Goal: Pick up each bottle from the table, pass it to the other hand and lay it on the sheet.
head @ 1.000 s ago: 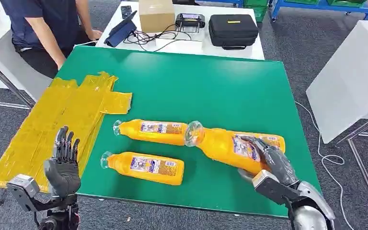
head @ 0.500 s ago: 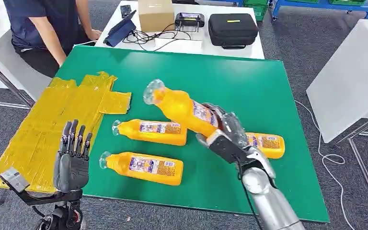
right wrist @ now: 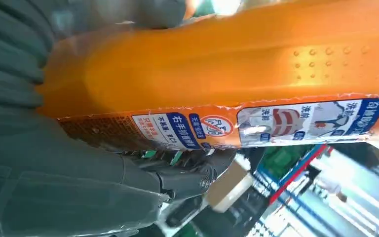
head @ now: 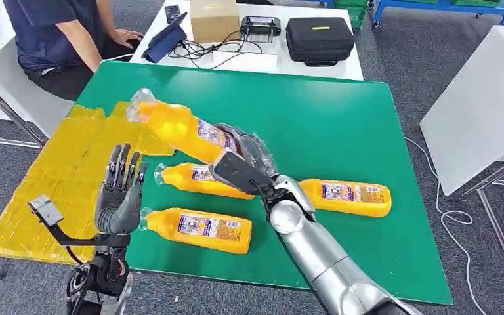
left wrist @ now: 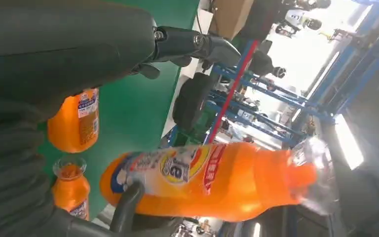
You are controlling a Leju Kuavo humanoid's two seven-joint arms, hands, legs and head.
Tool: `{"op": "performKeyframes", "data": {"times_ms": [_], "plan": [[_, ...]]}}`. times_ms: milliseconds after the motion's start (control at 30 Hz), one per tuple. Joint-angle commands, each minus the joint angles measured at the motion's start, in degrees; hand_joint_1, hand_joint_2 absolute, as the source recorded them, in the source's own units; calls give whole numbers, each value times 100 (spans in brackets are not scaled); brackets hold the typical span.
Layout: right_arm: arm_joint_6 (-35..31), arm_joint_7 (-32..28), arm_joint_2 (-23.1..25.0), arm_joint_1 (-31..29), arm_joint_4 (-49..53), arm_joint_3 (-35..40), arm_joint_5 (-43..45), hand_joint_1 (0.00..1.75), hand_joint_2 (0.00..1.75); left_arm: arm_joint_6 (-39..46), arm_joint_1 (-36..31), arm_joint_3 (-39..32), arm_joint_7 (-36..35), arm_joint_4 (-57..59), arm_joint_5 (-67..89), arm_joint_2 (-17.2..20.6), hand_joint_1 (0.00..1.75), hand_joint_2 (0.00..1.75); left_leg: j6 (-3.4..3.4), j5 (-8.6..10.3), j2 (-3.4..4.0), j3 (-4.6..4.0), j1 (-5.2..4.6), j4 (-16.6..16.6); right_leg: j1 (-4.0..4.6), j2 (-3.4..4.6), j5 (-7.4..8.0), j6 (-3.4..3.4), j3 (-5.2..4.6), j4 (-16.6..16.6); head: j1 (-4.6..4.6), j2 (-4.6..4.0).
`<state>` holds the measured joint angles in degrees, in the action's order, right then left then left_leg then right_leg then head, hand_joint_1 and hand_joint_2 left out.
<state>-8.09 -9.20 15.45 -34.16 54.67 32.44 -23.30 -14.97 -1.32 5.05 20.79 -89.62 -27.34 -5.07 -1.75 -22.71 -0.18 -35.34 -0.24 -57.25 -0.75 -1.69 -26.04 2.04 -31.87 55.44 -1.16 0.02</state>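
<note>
While our right hand (head: 239, 157) has its fingers clamped round the lower body of one orange bottle (head: 182, 130), we note that bottle is lifted clear of the green table (head: 341, 118), tilted, with its clear cap end toward the upper left of the frame, above the edge of the yellow sheet (head: 72, 170). Our left hand (head: 121, 197) stands at lower left, fingers upright and apart, holding nothing, near the raised bottle but not touching it.

Three more bottles lie flat on the table: one (head: 203, 180) just under our right wrist, one (head: 197, 228) near the lower edge, and one (head: 348, 197) at right of centre. None yet lies on the sheet.

Contents: each bottle appears full of orange liquid to the neck, capped, with a printed label about the middle. We judge them moderately heavy, fairly stiff in the wall, and smooth enough to slip. The right wrist view shows a dimpled patch on the body, which may help the hold. The neck end is free, so we judge the upper body just below the shoulder the proper place for the left hand to take hold, well apart from the right fingers.

At the top of the frame, a person (head: 52, 33) sits beside a white table carrying a cardboard box (head: 213, 18) and a black case (head: 319, 39).
</note>
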Motion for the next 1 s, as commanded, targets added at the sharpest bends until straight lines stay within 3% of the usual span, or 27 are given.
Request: {"op": "performKeyframes", "data": {"times_ms": [33,367,567,800,1000], "plan": [[-48,-19,83,-497,-897,319,56,175,175,16,-267,115,-18,561,-15,28,0,175,9,-8,2,19,4,2,3,12,-7,-7,23,-6,0,2],[-282,215,452,-684,-1391,707,-138,175,175,-99,-610,161,-151,870,33,-234,0,175,13,-5,-4,7,3,0,3,6,-8,-10,10,-2,0,0],[-477,527,455,-559,-1345,1372,-87,175,175,-107,-683,177,-372,767,26,-393,0,175,7,-4,1,-1,2,2,2,7,-4,-5,1,-5,-2,0],[-109,863,416,196,-197,2334,-552,175,175,110,-266,-272,-516,-104,5,-393,0,175,13,-16,17,10,9,1,8,27,-9,-10,12,-9,0,0],[-97,910,406,314,-96,2393,-628,175,175,92,-187,-320,-526,-189,7,-401,0,175,16,-22,14,20,10,2,9,30,-16,-12,22,-9,0,0]]}}
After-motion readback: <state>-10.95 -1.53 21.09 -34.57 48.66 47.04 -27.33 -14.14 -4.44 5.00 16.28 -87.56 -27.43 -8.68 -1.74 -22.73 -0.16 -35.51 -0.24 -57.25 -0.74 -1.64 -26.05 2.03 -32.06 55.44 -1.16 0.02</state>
